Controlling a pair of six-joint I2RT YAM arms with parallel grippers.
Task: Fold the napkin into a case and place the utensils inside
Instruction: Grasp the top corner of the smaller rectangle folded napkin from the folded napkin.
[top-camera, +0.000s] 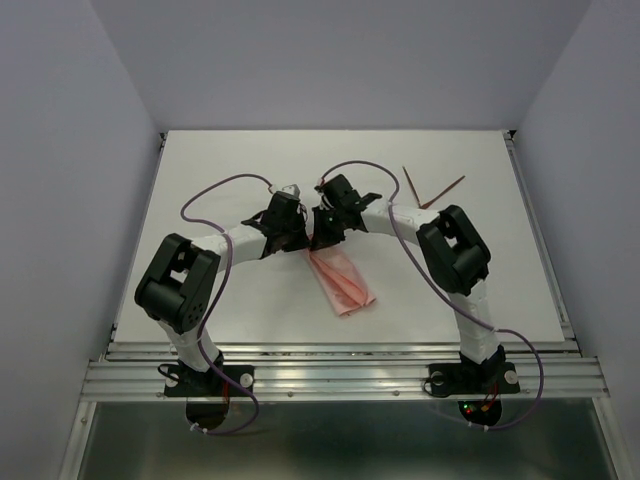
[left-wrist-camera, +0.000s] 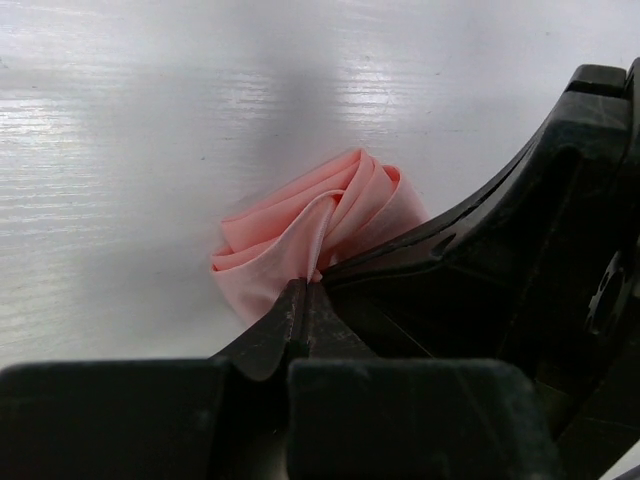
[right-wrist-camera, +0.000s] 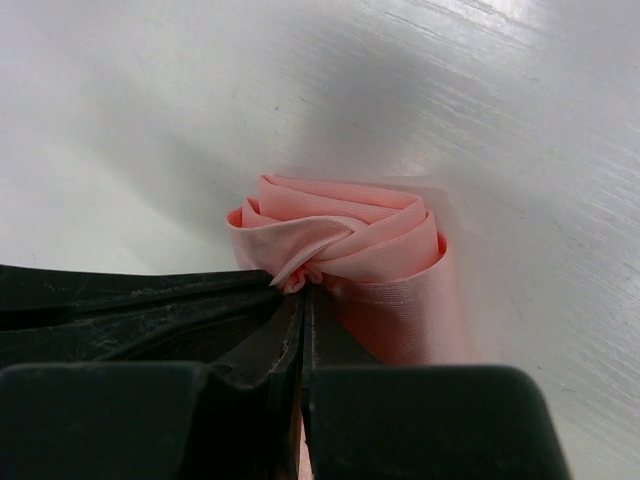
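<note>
- Left gripper (left-wrist-camera: 305, 292): clenched, jaws fully together with a thin fold of the napkin (top-camera: 342, 282) pinched at the tips.
- Right gripper (right-wrist-camera: 301, 288): also clenched, tips nipping a twisted bit of the same cloth edge.
- Both grippers meet at the far end of the napkin, just beside each other. In the left wrist view, the right gripper's black body fills the right side, touching or nearly touching the left fingers; I can't tell which.
- The napkin is salmon-pink and folded into a narrow oblong strip. It lies on the white table (top-camera: 200, 200) near the middle, between the two arms, and runs diagonally from the gripper tips toward the near-right.
- The near end of the strip lies flat on the table. The far end, at the grippers, is bunched.
- Both wrist views show several layers curled over each other at the pinched end, rolled and loose rather than flat. The creases are soft.
- The utensils (top-camera: 411, 186) are two thin reddish-brown sticks in the far-right part of the table. They lie in a V with their near ends almost meeting, well apart from the napkin and both grippers.
- Which stick has the forked tip is too small to make out.
- Purple cables (top-camera: 215, 190) loop over the table from each arm, clear of the cloth.
</note>
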